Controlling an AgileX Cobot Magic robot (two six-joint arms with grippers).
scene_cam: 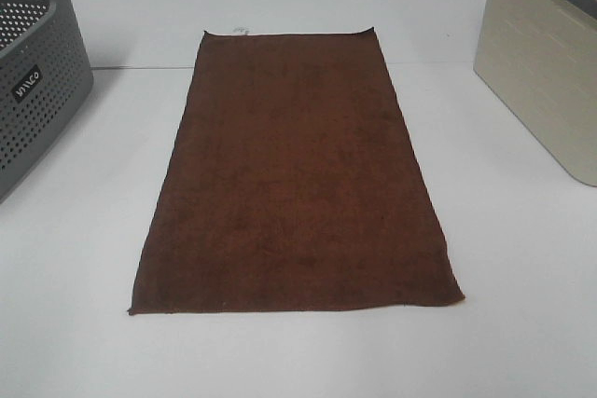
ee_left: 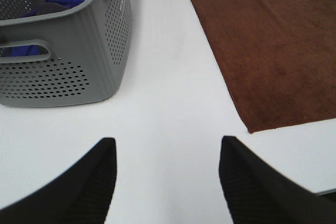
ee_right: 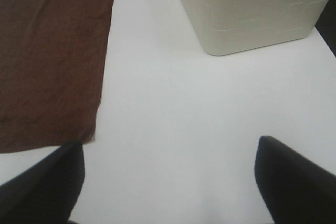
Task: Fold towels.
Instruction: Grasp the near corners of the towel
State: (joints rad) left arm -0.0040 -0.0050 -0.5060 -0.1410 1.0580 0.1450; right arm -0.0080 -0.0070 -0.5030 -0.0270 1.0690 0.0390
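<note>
The left claw [ee_left: 167, 141] and the right claw [ee_right: 169, 141] hang above the white counter [ee_left: 168, 77], jaws apart, holding nothing. Between them, a little ahead, the brown towel [scene_cam: 297, 174] lies spread flat. Farther ahead, a grey basket [ee_left: 79, 61] stands outside the left claw, a beige bin [ee_right: 247, 9] outside the right.

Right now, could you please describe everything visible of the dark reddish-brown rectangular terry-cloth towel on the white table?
The dark reddish-brown terry-cloth towel is a plain rectangle with thin hemmed edges, spread flat and unfolded, its long sides running away from the high camera. It lies on the white table, between the grey perforated basket and the beige bin, touching neither.
</note>
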